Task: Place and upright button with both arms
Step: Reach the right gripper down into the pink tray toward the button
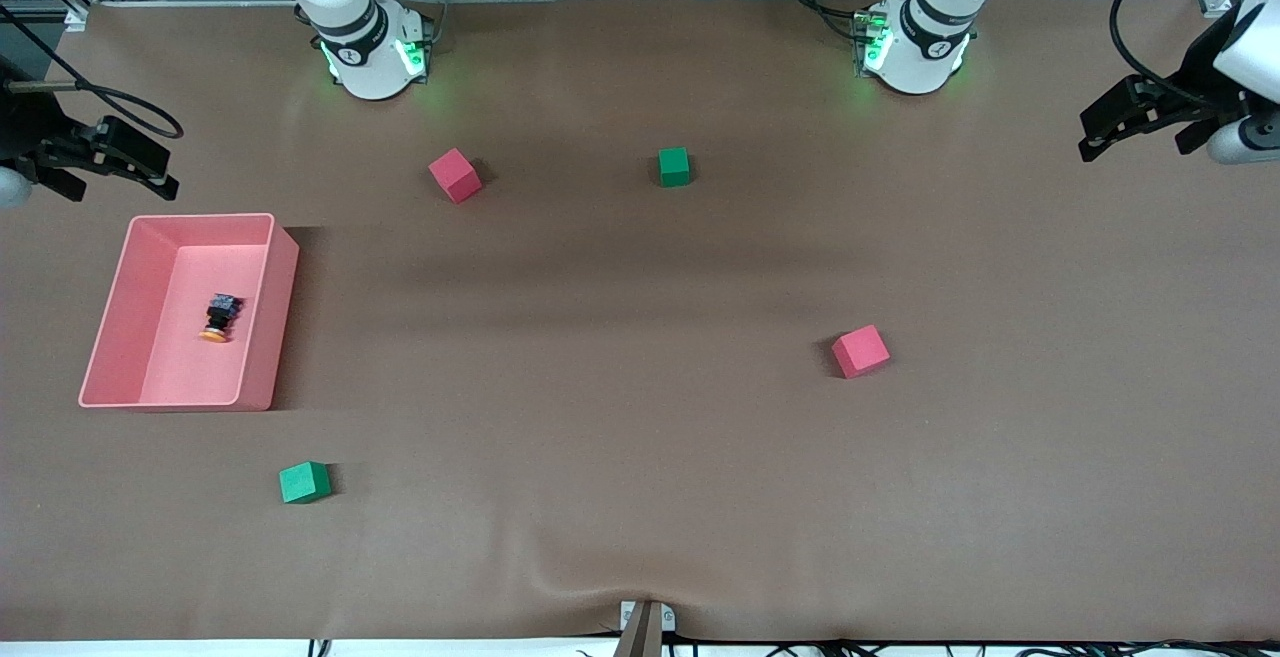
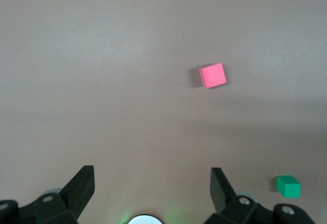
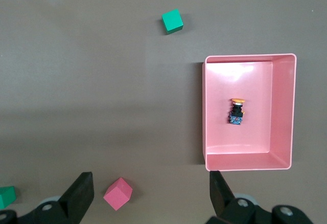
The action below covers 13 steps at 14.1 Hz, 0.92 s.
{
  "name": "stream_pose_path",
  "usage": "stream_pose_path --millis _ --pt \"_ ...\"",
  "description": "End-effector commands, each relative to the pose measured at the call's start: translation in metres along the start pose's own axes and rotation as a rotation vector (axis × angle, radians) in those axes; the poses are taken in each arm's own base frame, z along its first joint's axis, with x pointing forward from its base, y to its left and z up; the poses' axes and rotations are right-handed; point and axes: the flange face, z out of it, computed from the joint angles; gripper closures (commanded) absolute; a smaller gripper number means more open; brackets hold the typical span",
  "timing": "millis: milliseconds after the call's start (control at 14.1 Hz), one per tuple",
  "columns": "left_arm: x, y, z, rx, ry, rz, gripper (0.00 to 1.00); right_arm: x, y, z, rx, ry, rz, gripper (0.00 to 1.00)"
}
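Two arms we see, both parked high at the counter's [image 1: 640, 417] ends, neither holding anything. Going across the front view from the right arm's end: the right jaws [image 1: 110, 162] hang spread wide and empty, up over the counter edge just above the pink bin [image 1: 270, 317]. In the right wrist view the right jaws [image 3: 148, 193] stand apart with a red cube on the counter between the fingers [image 3: 82, 193]. The button [image 1: 220, 318] lies on its side on the pink bin's floor, orange cap pointing toward the front camera, apart from the bin walls and well clear of the right jaws; we see it in the right wrist view too [image 3: 236, 112].

Next a green cube [image 1: 304, 482] near the front camera, then a red cube [image 1: 455, 175] and another green cube [image 1: 674, 166] up nearer the arm bases. A second red cube [image 1: 860, 351] sits toward the left arm's end; it shows ahead of the left jaws in the left wrist view [image 2: 212, 75].

The left jaws [image 1: 1105, 127] hang open and empty over the left arm's end of the counter; in the left wrist view [image 2: 152, 185] nothing but bare counter lies between them.
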Motion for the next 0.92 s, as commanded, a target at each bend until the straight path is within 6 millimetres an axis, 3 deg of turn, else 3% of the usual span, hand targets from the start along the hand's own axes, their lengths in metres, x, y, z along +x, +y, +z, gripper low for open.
stream_pose_path --millis 0,355,710,852 --pt "-0.004 -0.003 -0.01 0.016 0.012 0.005 0.0 0.002 0.003 -0.004 0.009 -0.003 -0.006 0.0" --pt "-0.003 -0.003 -0.008 0.015 0.006 0.004 0.0 0.003 0.006 -0.003 0.006 -0.001 -0.001 0.0" --pt "-0.004 -0.005 -0.004 0.009 -0.019 0.001 0.0 0.016 0.052 0.018 0.007 -0.033 0.078 0.0" --pt "-0.005 -0.005 -0.004 0.01 -0.023 0.003 0.0 0.033 0.067 0.039 -0.002 -0.034 0.1 0.0"
